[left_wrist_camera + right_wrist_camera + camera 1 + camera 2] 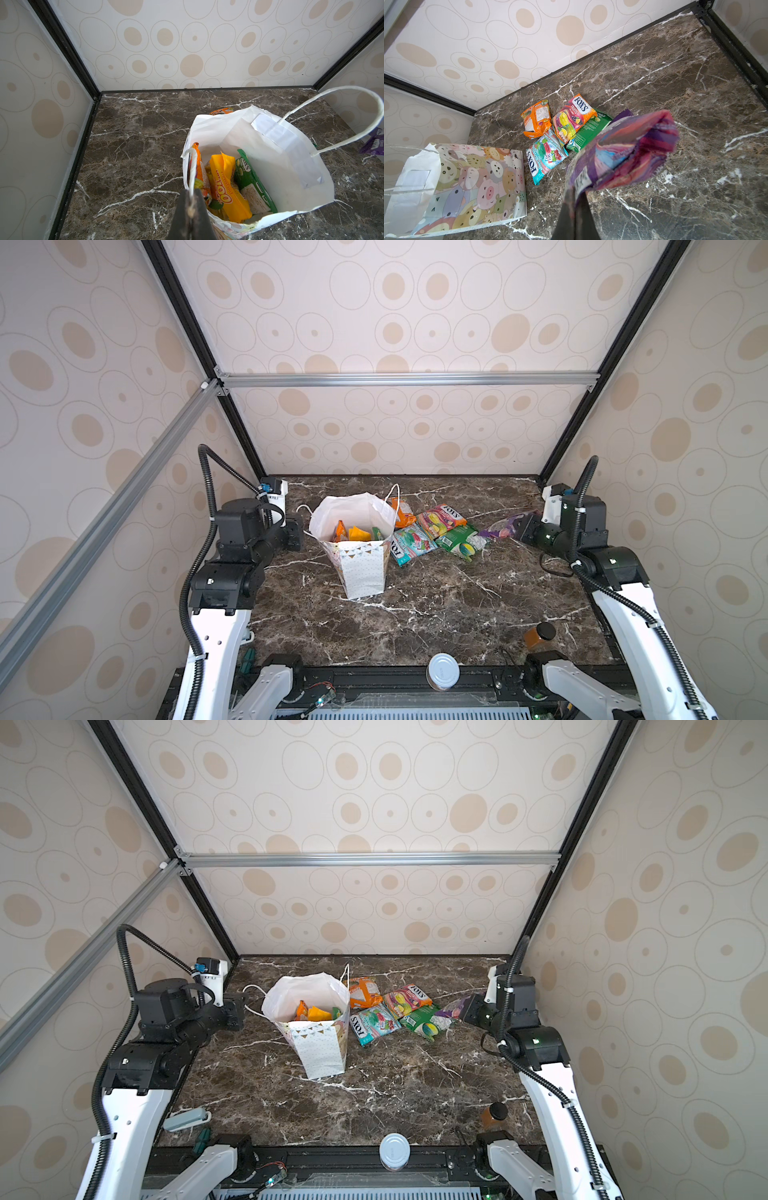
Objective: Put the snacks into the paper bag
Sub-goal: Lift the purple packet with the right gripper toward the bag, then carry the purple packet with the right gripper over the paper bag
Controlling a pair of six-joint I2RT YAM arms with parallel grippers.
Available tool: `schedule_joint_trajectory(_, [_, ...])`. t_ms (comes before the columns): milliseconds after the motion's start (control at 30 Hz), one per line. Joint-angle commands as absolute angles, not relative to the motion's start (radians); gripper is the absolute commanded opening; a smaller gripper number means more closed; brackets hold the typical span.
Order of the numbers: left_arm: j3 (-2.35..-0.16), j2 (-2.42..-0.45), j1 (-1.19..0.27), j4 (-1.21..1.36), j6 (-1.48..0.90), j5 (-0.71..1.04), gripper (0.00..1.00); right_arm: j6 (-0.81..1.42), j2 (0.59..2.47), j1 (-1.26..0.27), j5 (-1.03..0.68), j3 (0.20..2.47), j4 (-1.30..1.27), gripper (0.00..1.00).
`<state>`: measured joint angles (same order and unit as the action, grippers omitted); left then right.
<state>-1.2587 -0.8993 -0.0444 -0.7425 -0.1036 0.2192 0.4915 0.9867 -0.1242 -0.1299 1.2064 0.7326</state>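
Silver-lidded can [443,672] and amber bottle [540,635] stand at the table's [436,614] near edge, well in front of the paper bag [361,572]. That bag stands upright with its mouth open, and three packets [226,187] are already inside. At the bag's left side, the left jaws are pressed together on its cord handle [192,166].

Just right of the bag lie the teal packet [411,545], green packet [461,541], pink packet [440,520] and orange packet [403,512]. Farther right of it, the right jaws pinch the purple packet [629,149] by one end, seemingly clear of the table.

The step in hand looks like carrying that packet over. The next move calls for clearing the bag's rim and letting go only above the mouth.
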Motion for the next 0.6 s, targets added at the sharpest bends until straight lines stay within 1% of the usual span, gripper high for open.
schedule_joint_trajectory(0, [-1.293, -0.879, -0.048, -0.723, -0.074, 0.22, 0.0, 0.48, 0.992, -0.15, -0.133, 1.272, 0.716, 0.0])
schedule_joint_trajectory(467, [-1.29, -0.878, -0.047, -0.721, -0.075, 0.223, 0.0, 0.436, 1.065, -0.273, -0.066, 1.488, 0.751, 0.0])
schedule_joint_trajectory(567, [-1.292, -0.878, -0.046, -0.721, -0.075, 0.224, 0.0, 0.43, 1.083, -0.323, -0.06, 1.529, 0.755, 0.0])
